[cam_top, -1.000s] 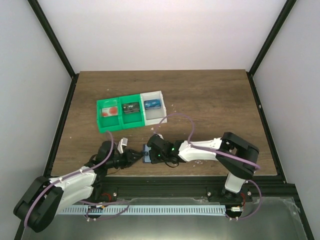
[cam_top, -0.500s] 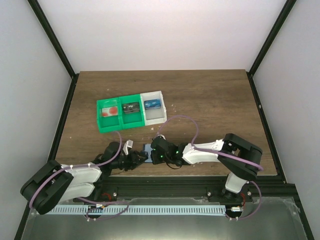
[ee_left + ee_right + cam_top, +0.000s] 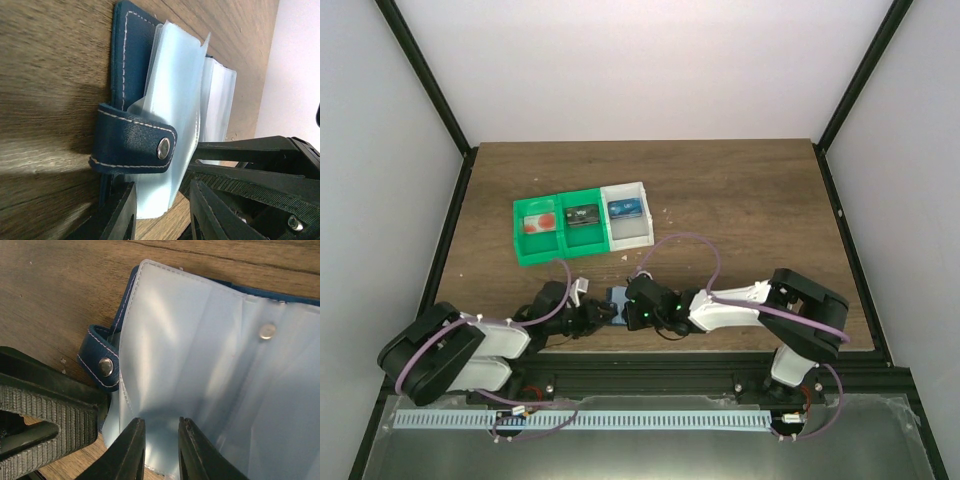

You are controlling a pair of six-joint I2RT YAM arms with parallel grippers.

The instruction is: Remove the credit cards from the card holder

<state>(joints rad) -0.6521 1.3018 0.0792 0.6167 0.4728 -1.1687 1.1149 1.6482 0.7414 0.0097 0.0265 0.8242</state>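
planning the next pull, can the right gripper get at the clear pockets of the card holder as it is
Probably yes: the fingers of the right gripper straddle the clear pockets of the card holder, with nothing between. The left gripper is at the strap side, not blocking.

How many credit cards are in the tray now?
3, all in the tray: a red-spotted card in its left compartment, a dark card in the middle, a blue card in the white right one. Others may hide beneath them or in the card holder.
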